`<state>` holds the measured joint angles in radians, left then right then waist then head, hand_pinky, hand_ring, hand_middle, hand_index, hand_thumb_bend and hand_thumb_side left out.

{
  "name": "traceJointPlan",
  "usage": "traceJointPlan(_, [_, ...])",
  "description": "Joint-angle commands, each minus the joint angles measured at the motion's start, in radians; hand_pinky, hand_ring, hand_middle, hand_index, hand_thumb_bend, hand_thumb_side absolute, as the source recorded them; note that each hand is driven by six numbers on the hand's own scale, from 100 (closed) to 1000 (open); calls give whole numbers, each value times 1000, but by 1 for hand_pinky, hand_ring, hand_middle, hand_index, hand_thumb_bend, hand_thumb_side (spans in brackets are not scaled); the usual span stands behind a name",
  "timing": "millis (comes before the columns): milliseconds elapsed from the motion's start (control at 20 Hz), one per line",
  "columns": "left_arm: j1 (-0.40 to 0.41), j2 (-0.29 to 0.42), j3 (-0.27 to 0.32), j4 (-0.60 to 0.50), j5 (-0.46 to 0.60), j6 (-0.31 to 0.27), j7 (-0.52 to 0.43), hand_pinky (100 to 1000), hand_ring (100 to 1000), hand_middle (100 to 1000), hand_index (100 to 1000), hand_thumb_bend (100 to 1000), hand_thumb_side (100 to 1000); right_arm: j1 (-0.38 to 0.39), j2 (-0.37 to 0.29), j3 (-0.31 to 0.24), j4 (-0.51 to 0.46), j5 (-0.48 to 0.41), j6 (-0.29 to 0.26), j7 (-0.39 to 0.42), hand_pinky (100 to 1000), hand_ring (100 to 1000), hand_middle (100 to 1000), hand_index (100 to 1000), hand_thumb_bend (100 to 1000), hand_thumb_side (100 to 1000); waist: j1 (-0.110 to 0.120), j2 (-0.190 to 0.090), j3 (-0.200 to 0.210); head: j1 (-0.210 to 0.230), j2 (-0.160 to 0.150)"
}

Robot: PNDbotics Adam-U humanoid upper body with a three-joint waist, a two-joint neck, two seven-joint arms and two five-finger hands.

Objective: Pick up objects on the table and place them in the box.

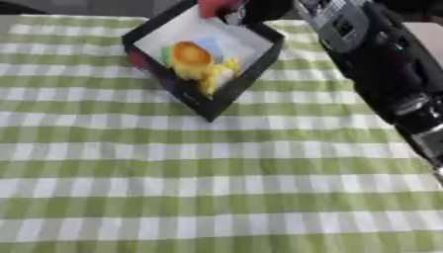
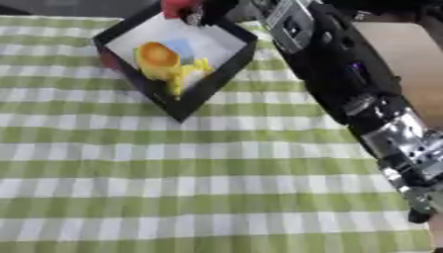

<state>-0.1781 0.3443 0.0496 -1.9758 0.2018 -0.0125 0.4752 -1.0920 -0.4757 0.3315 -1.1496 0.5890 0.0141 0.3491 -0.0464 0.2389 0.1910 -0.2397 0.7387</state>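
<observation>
red object (image 2: 177,7) at the far rim of the black square box with white floor (image 1: 251,74) | orange, yellow, blue items (image 1: 197,62) inside | our right hand (image 2: 212,10) above it, fingers: cannot tell | green-white checked tablecloth (image 1: 216,188)

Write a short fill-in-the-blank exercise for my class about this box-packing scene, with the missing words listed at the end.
1. The black box stands on a cloth checked white and ____.
2. The round toy inside the box is ____ in colour.
3. The robot's right arm reaches toward the box holding something ____ at the box's far rim.

Missing words: green; orange; red
</observation>
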Motion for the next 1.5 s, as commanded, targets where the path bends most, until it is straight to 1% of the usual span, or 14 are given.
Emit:
traceJointPlan(50, [-15, 22, -2, -21, 7, 0, -7, 841, 771, 773, 835, 276, 690, -39, 39, -27, 112, 90, -77, -22, 812, 736, 535, 629, 113, 100, -7, 4, 6, -11, -17])
traceJointPlan(200, [-18, 21, -2, -21, 8, 0, -5, 841, 770, 772, 834, 278, 688, -42, 64, -36, 180, 129, -132, -33, 822, 758, 576, 684, 174, 100, -9, 6, 11, -10, -20])
traceJointPlan(250, [-19, 21, -2, -21, 8, 0, -5, 841, 771, 772, 834, 279, 688, -40, 69, -37, 195, 142, -149, -40, 832, 783, 630, 746, 235, 100, -10, 6, 11, -9, -22])
traceJointPlan(300, [-20, 21, -2, -21, 9, 1, -5, 841, 771, 772, 834, 280, 689, -37, 72, -38, 207, 151, -165, -47, 847, 823, 711, 818, 347, 100, -11, 6, 11, -8, -23])
traceJointPlan(350, [-19, 21, -2, -20, 10, 2, -5, 840, 771, 772, 835, 280, 689, -34, 72, -38, 213, 163, -178, -53, 858, 846, 746, 852, 399, 100, -11, 6, 10, -7, -24])
traceJointPlan(400, [-19, 21, -2, -20, 10, 2, -5, 840, 771, 772, 835, 280, 689, -33, 72, -39, 216, 174, -189, -57, 870, 863, 767, 875, 419, 100, -11, 6, 9, -6, -24])
traceJointPlan(550, [-15, 22, 0, -19, 12, 3, -3, 840, 771, 772, 835, 280, 689, -33, 70, -52, 206, 179, -204, -46, 889, 878, 773, 887, 349, 100, -10, 3, 6, -3, -22])
traceJointPlan(650, [-12, 22, 0, -19, 12, 3, -2, 839, 772, 772, 836, 282, 687, -34, 63, -57, 186, 160, -195, -32, 892, 880, 777, 888, 366, 100, -9, 1, 2, 0, -19])
traceJointPlan(1000, [-1, 22, 4, -17, 10, 2, 3, 838, 772, 772, 836, 286, 685, -21, 28, -56, 84, 56, -117, -6, 885, 869, 768, 882, 362, 100, -8, -11, -6, 9, -10])
traceJointPlan(1150, [5, 22, 5, -16, 9, 2, 5, 838, 772, 772, 836, 286, 684, -9, 3, -67, 22, -14, -74, -12, 866, 842, 740, 862, 347, 100, -8, -19, -13, 15, -5])
traceJointPlan(1200, [7, 22, 6, -15, 8, 2, 6, 838, 772, 772, 836, 286, 683, -3, -11, -71, -7, -40, -45, -26, 861, 836, 732, 853, 311, 100, -7, -22, -15, 18, -3])
traceJointPlan(1250, [10, 22, 7, -15, 7, 2, 7, 837, 772, 772, 836, 285, 682, 5, -28, -72, -36, -64, -9, -40, 852, 828, 718, 841, 223, 100, -7, -25, -19, 22, -2])
traceJointPlan(1350, [18, 24, 10, -13, 5, 1, 11, 837, 771, 772, 835, 286, 682, 27, -71, -73, -111, -130, 70, -68, 847, 822, 707, 833, 100, 100, -6, -33, -28, 32, 4])
traceJointPlan(1500, [25, 25, 11, -12, 3, 1, 15, 837, 771, 772, 835, 285, 683, 88, -139, -94, -271, -277, 150, -120, 848, 821, 698, 822, 100, 121, -6, -40, -40, 43, 8])
